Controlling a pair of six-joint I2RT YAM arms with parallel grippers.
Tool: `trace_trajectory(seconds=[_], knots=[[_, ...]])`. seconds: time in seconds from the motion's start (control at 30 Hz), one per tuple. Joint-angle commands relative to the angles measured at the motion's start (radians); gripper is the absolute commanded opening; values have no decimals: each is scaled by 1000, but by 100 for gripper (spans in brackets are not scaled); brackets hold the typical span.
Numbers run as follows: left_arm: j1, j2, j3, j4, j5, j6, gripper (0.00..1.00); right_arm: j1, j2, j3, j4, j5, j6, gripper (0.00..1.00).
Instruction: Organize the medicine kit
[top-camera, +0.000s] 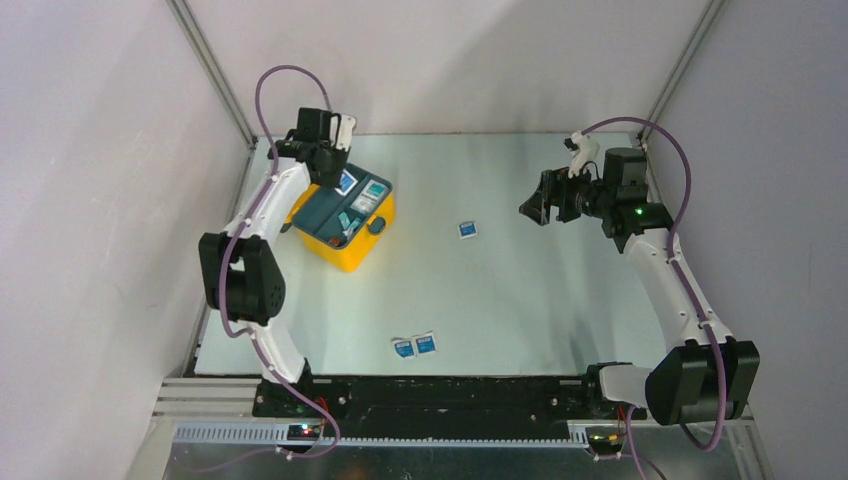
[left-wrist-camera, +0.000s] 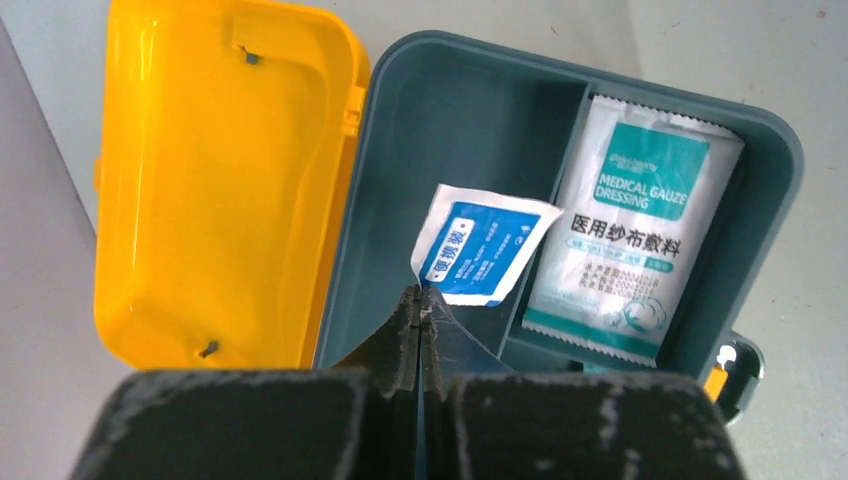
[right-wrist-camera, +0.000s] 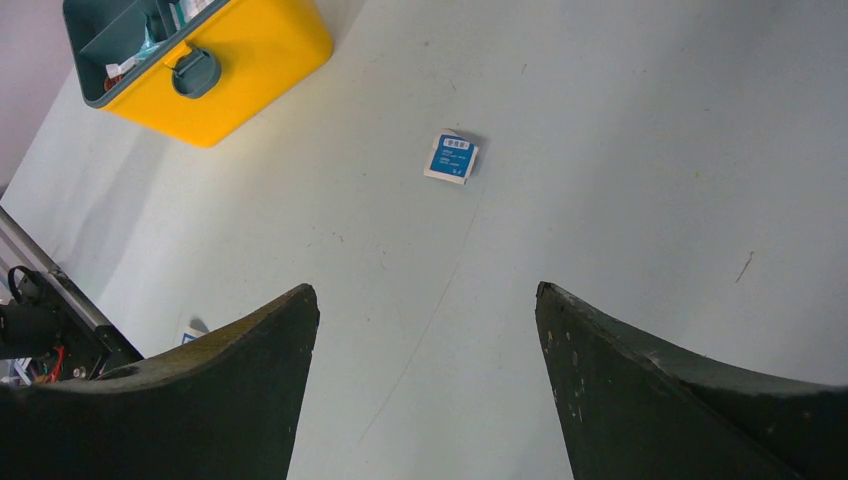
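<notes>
Medicine kit (top-camera: 352, 250) sits directly beneath the left pincer (left-wrist-camera: 422, 298), well away from the right pincer (right-wrist-camera: 425, 295), which sees it far ahead and to its left. Its yellow lid (left-wrist-camera: 220, 180) lies thrown back, left of the left pincer's tips, and its dark latch (right-wrist-camera: 195, 72) faces the right pincer. A teal tray (left-wrist-camera: 460, 110) fills the box. The left pincer is fully closed, its tips pinching the lower corner of a blue-and-white sachet (left-wrist-camera: 483, 245) tilted over the tray's large compartment. Just right of that sachet, a gauze dressing packet (left-wrist-camera: 630, 220) lies in the narrow compartment. The right pincer hangs wide open and empty above the pale counter (top-camera: 560, 300). A loose sachet (right-wrist-camera: 452, 157) lies ahead of it. Two more sachets (top-camera: 414, 346) lie near the counter's near edge. Plain pale walls (top-camera: 100, 150) enclose the cell.
</notes>
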Motion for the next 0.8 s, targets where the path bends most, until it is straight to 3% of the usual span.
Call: trace_trajectory(seconds=[0.0, 0.03, 0.07, 0.13, 0.27, 0.33, 0.47, 0.63, 0.77], knots=[[8, 48, 95, 33, 5, 6, 7, -7, -22, 3, 17, -7, -4, 84], [7, 55, 102, 33, -1, 7, 12, -7, -21, 3, 19, -7, -3, 84], [7, 68, 114, 34, -7, 9, 24, -7, -21, 3, 20, -7, -2, 84], [8, 70, 122, 34, -22, 7, 35, -8, -23, 2, 19, -5, -4, 84], [6, -18, 89, 37, -34, -20, 45, -8, -28, 2, 9, -1, -10, 84], [-5, -102, 41, 39, 0, -33, 48, -9, -29, -1, 11, 0, -10, 84], [-62, -313, -123, 37, 232, -28, 50, -9, -23, -5, 23, -5, -5, 84], [-230, -583, -411, 13, 544, 169, 54, -8, -13, -5, 34, -13, 2, 84], [-356, -592, -607, -24, 653, 194, 57, -8, -11, -4, 36, -19, 5, 84]])
